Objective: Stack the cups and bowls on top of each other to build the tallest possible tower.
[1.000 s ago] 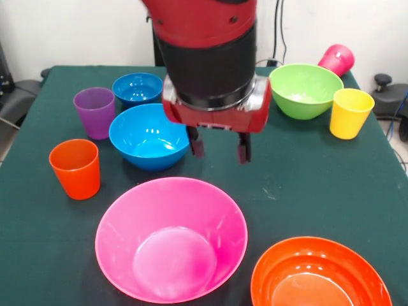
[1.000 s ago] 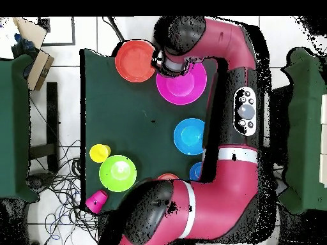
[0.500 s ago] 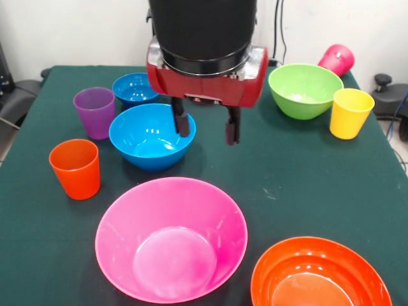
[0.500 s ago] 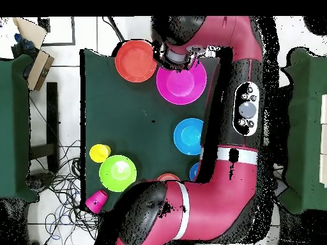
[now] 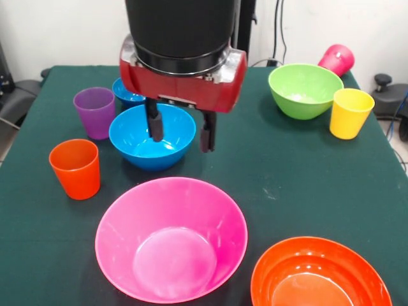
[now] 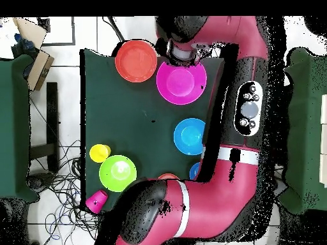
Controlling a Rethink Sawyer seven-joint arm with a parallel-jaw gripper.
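Observation:
My gripper (image 5: pixel 180 131) hangs open and empty, its two black fingers straddling the right rim of the medium blue bowl (image 5: pixel 141 139) as seen in the front view. Just in front lies the very large pink bowl (image 5: pixel 171 239), with the large orange bowl (image 5: pixel 319 275) at its right. The small blue bowl (image 5: pixel 125 93) is half hidden behind the wrist. The purple cup (image 5: pixel 94 111) and orange cup (image 5: pixel 75 167) stand upright at the left. At the far right are the lime green bowl (image 5: pixel 305 89), the yellow cup (image 5: pixel 350 113) and the magenta cup (image 5: pixel 336 59), which is tipped over.
From above, the arm (image 6: pixel 246 108) runs along the table's right side and covers the cups there. The pink bowl (image 6: pixel 182 83), orange bowl (image 6: pixel 135 60), blue bowl (image 6: pixel 190 136) and green bowl (image 6: pixel 117 173) show. A sliver of orange (image 6: pixel 167 177) peeks out beside the arm.
The open gripper has moved left in the front view and risen slightly, from the bare cloth beside the blue bowl to over that bowl's right rim. No cup or bowl has moved.

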